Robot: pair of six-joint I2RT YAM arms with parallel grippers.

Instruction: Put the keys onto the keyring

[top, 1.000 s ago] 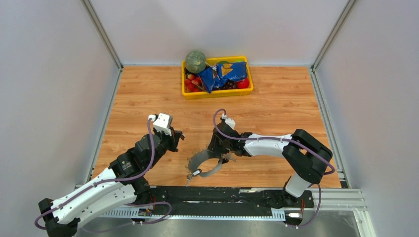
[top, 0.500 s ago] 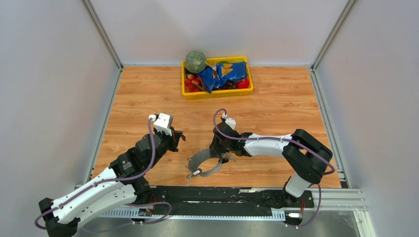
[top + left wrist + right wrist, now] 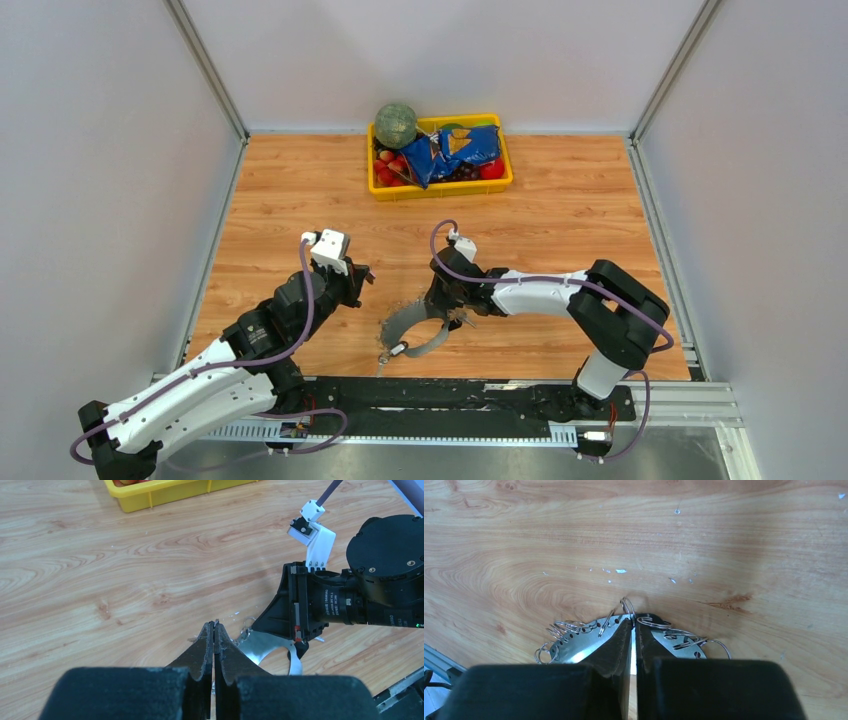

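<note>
One keyring [image 3: 576,647] in right gripper [image 3: 633,623]

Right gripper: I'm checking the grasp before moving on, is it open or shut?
Shut. In the right wrist view the right gripper has its fingers almost touching, a sliver between them, pinched on the upper edge of the keyring.

Small white print runs across the right arm's black wrist housing [image 3: 334,606], too fine to read; nothing else is legible.

Bright, even overhead light, soft shadows; wrist views blur nearby.
</note>
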